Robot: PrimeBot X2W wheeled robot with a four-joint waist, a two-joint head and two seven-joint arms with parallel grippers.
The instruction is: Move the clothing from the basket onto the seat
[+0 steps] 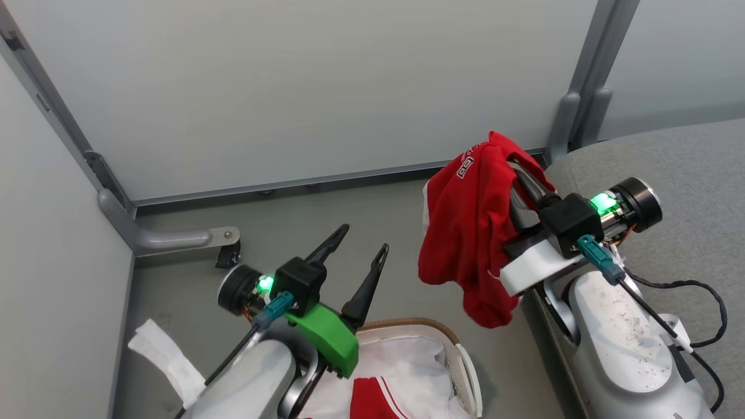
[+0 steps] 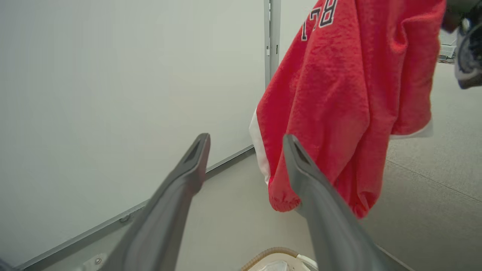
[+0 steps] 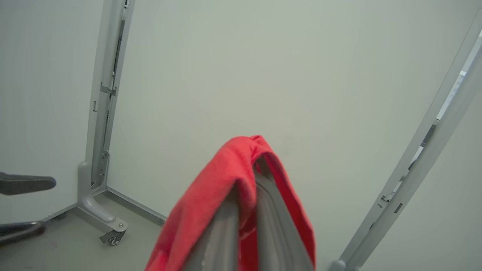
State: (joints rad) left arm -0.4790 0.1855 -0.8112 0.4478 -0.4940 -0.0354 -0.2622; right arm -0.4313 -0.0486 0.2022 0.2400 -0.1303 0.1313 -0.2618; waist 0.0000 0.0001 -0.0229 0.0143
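My right gripper (image 1: 505, 152) is shut on a red garment (image 1: 471, 227) with white numerals, which hangs in the air beside the grey sofa (image 1: 687, 169). In the right wrist view the red garment (image 3: 211, 210) drapes over my closed fingers (image 3: 269, 222). My left gripper (image 1: 365, 238) stands open and holds nothing, above the white basket (image 1: 465, 364) with its brown rim. A second red garment with white stripes (image 1: 372, 398) lies in the basket on a white liner cloth (image 1: 407, 358). The left wrist view has the hanging garment (image 2: 339, 105) just behind my open left gripper (image 2: 246, 141).
Grey partition panels (image 1: 302, 87) on metal posts wall off the back and left. A wheeled panel foot (image 1: 186, 238) juts onto the grey floor at the left. A black cable (image 1: 698, 291) loops over the sofa beside my right forearm.
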